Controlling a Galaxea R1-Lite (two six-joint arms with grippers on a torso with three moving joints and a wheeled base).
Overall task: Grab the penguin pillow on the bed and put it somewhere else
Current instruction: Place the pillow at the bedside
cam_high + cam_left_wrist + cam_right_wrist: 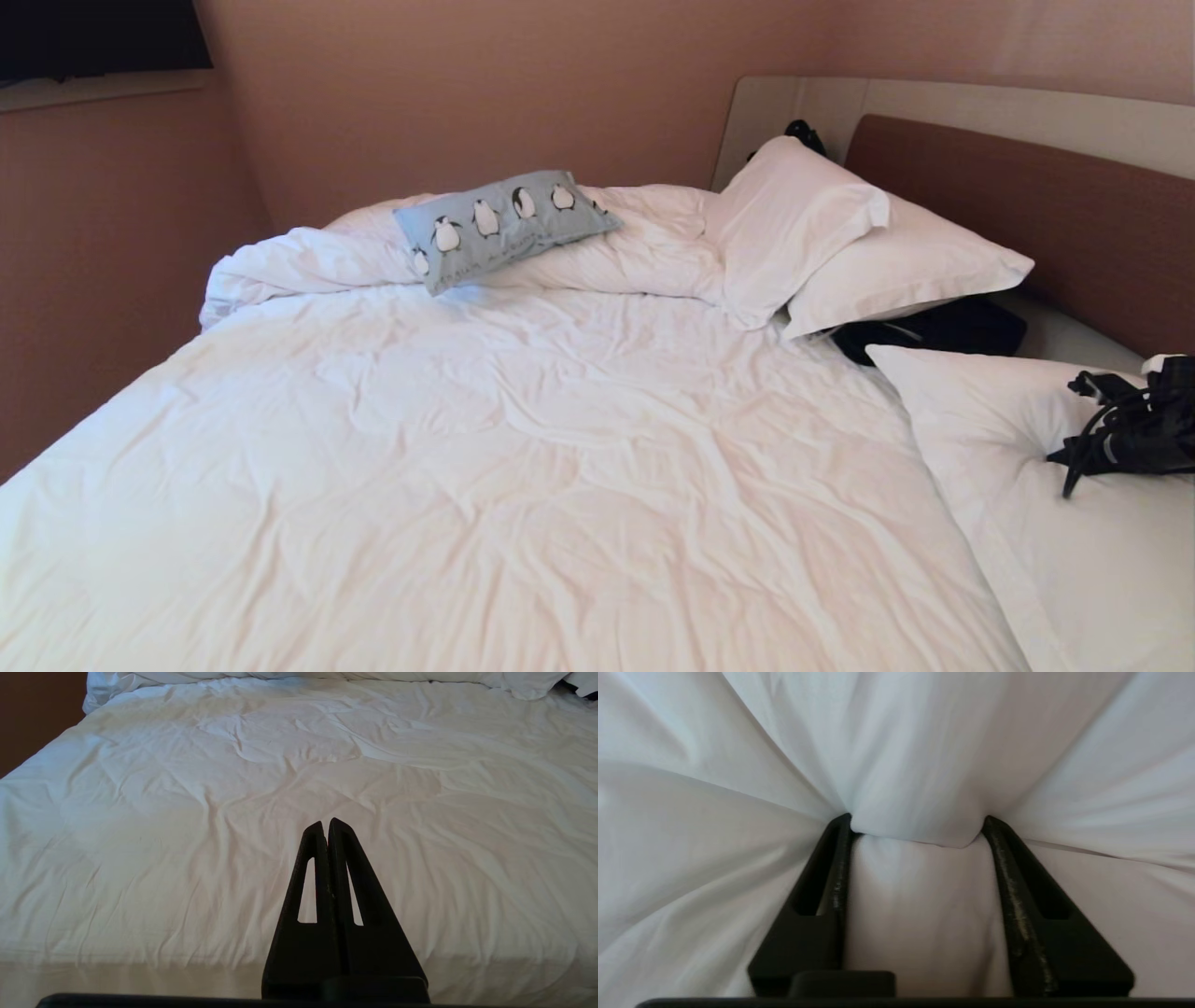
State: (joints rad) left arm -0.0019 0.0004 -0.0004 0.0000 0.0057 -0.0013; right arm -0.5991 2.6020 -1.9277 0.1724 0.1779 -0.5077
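Although the penguin pillow (502,227) lies untouched on the bed (523,485), my right tool (917,828), half open, pinches a white pillow (1018,504). My left tool (327,828) hangs closed and empty, so the whole move remains.

penguin pillow (504,227): light blue, row of black-and-white penguins | bed (523,448): white rumpled duvet, brown headboard, pale beige surround | white pillows (840,233): plain white | walls (448,93): dusky pink-brown | left gripper (327,826): black | right gripper (917,823): black, pressed into white fabric
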